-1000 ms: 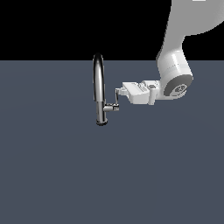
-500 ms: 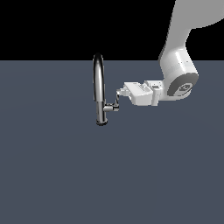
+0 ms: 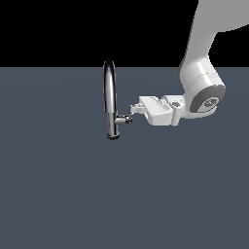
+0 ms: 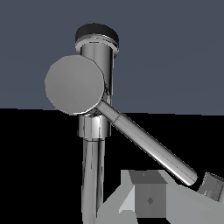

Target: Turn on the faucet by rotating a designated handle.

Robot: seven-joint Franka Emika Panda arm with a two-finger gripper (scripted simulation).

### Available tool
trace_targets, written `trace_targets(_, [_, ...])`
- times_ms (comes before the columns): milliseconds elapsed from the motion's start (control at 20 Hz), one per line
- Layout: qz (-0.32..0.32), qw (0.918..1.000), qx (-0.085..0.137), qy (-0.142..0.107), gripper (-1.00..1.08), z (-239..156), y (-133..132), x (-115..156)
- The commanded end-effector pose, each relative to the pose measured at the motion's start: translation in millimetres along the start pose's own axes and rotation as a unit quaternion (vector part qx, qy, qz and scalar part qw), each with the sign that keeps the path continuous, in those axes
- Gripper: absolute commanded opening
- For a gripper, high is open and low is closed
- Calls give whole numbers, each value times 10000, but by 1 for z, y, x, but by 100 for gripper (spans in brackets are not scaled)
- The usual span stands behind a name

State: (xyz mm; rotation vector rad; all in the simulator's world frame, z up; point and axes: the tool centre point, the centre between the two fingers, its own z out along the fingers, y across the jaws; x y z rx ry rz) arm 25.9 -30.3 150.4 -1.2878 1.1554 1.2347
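Observation:
The chrome faucet stands upright on the dark floor, its arched spout on top. A short stem carrying the handle branches off toward the exterior view's right. My gripper reaches in horizontally from that side, its tips just above and beside the handle's end. In the wrist view the faucet body carries a round stem cap, and the handle runs as a slanted grey rod toward the gripper. Its tip lies beside the fingers, which are closed together.
The white arm comes down from the upper part of the exterior view's right. A flat dark grey floor spreads around the faucet, with black background beyond it.
My gripper has sunk slightly toward the handle's end while the arm's wrist joint shifted toward the exterior view's right. The faucet body looks unchanged, but the handle has turned down from upright.

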Motion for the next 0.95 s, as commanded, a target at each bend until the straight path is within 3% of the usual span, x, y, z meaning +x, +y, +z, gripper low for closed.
trace_targets(0, [98,9999,-60,-52,-100,5,16,13])
trace_targets(150, [100,9999,-72,-59,-100,6,27,21])
trace_targets(250, [-2,10000,-5,-2,-100,-1,17,10])
trace_targets(900, [99,9999,-73,-59,-100,7,36,85])
